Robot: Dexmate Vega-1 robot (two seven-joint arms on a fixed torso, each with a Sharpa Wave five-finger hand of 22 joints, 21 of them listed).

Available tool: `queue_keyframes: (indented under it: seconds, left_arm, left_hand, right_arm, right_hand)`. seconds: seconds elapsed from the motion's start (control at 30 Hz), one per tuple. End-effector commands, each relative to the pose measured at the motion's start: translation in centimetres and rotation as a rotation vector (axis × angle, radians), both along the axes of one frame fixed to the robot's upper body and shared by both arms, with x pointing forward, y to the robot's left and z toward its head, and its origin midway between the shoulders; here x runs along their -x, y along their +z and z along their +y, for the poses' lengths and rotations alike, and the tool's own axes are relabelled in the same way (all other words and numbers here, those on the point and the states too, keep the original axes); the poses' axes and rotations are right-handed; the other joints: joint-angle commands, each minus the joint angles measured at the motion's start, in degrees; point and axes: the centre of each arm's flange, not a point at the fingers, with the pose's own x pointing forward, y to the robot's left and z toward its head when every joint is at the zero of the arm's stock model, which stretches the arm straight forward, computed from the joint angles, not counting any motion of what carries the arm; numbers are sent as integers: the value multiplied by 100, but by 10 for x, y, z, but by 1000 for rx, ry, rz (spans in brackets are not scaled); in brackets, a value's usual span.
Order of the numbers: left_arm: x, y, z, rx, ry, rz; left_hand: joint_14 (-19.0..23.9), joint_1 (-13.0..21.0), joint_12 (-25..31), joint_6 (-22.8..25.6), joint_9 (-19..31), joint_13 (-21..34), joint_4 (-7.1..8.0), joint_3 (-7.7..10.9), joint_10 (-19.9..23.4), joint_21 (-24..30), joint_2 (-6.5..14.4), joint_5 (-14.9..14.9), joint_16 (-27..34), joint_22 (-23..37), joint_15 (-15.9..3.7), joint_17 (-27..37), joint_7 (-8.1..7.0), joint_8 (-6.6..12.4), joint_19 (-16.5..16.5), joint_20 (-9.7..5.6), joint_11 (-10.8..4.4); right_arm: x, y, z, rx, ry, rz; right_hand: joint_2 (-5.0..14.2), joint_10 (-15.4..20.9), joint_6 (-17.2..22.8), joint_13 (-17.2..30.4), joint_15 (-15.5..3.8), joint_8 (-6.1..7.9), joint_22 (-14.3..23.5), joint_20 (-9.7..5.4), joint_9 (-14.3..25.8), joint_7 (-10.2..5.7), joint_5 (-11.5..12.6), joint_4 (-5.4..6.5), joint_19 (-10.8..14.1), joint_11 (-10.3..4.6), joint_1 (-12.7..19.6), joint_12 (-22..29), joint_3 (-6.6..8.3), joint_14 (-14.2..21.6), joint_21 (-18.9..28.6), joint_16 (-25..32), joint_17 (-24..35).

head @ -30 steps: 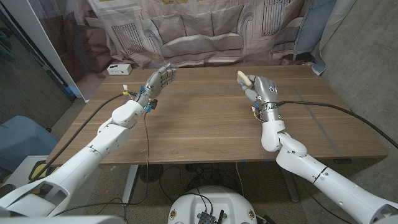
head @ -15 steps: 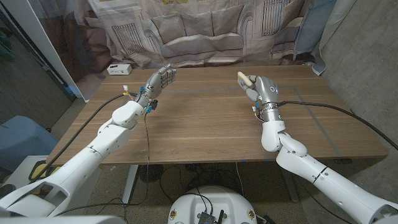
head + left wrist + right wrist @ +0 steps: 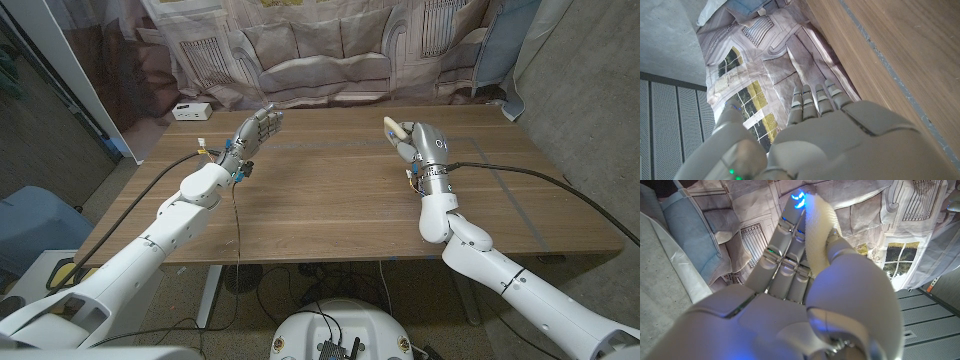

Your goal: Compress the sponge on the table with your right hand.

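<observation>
A pale cream sponge [image 3: 395, 128] sticks out of my right hand [image 3: 426, 150], which grips it between thumb and fingers. The hand stands raised over the far right part of the wooden table [image 3: 330, 205]. In the right wrist view the sponge [image 3: 817, 227] bends as a flattened strip across the fingers [image 3: 782, 255], with the thumb pressing on it. My left hand [image 3: 255, 130] is held up over the table's far left part, fingers stretched out and holding nothing. The left wrist view shows the palm of the left hand [image 3: 840, 135] beside the table's edge.
A small white box [image 3: 190, 110] sits on the table's far left corner. A printed curtain [image 3: 330, 50] hangs along the back. A thin cable [image 3: 237, 215] drops from the left wrist across the table's left part.
My right hand with the sponge has drifted a little to the right. The left hand has not moved.
</observation>
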Motion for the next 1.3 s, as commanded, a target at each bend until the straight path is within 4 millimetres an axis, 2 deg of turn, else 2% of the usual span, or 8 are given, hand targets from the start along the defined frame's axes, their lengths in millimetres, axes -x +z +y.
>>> queue_keyframes:
  seconds: [0.03,0.13,0.17,0.27,0.87,1.03,1.07,1.3]
  left_arm:
    - [0,2,0,-6,-3,0]
    - [0,3,-1,-8,-3,-1]
    - [0,3,-1,-9,-4,-1]
    - [-1,3,-1,-8,-3,1]
    - [-3,3,-4,-3,-2,1]
    - [-3,4,-4,-2,0,-1]
    - [-3,4,-3,-1,0,-1]
    - [-5,2,-4,3,-1,3]
  left_hand:
    - [67,33,7,73,24,27,5,-2,26,-12,20,29,8,25,-8,20,-1,0,-1,-19,-4]
    - [72,33,5,78,24,27,5,-3,22,-12,20,29,10,25,-5,20,-4,1,-1,-22,-2]
    - [70,33,6,77,24,27,5,-3,26,-11,20,29,9,25,-1,20,-4,1,-1,-23,-4]
    - [67,33,5,74,24,27,5,-3,22,-10,20,29,8,25,-8,20,-6,-2,3,-30,-2]
    - [71,33,4,77,25,27,5,-3,24,-10,24,29,10,25,-8,20,4,-4,3,-30,0]
    - [69,34,3,81,25,27,6,-3,25,-10,26,29,9,25,-9,20,2,-3,4,-33,-1]
    - [70,34,3,81,25,27,6,-2,26,-10,26,29,9,25,-11,20,-1,-3,2,-31,-4]
    - [68,35,1,78,25,27,6,-2,20,-11,28,29,8,25,-5,20,-1,-6,2,-35,-17]
  right_arm:
    - [-1,-2,1,32,-44,-9]
    - [-2,-2,1,38,-49,-8]
    - [-2,-2,1,40,-50,-6]
    - [-3,-2,0,37,-49,-7]
    - [-4,-1,-4,36,-67,-6]
    - [-5,0,-5,37,-65,1]
    - [-5,0,-5,35,-67,1]
    - [-6,0,-5,52,-76,0]
  right_hand:
    - [92,-22,112,66,-427,39,15,9,27,-11,41,57,-122,44,162,42,9,456,37,-68,29]
    - [47,-88,105,117,-394,11,18,49,25,-77,30,91,-298,-26,121,45,-25,305,6,-154,40]
    - [23,-111,116,160,-380,-3,18,55,25,-117,25,108,-466,-84,98,55,-53,146,-31,-219,68]
    - [-5,-83,153,195,-396,-8,16,49,25,-241,16,119,-483,-255,79,79,-95,59,-3,-224,143]
    - [-151,-465,-228,85,-331,-185,-22,165,21,-224,-19,209,-862,-202,-193,-162,-282,-528,-48,-459,270]
    - [-166,-623,-410,57,-287,-230,-33,216,21,-192,-16,227,-991,-133,-273,-253,-361,-684,-71,-504,302]
    - [-166,-674,-448,51,-288,-235,-36,225,21,-190,-15,227,-1009,-47,-282,-279,-377,-707,-73,-503,316]
    - [-177,-681,-477,40,-274,-228,-40,239,20,-208,-14,225,-1045,-108,-304,-292,-412,-773,-76,-514,339]
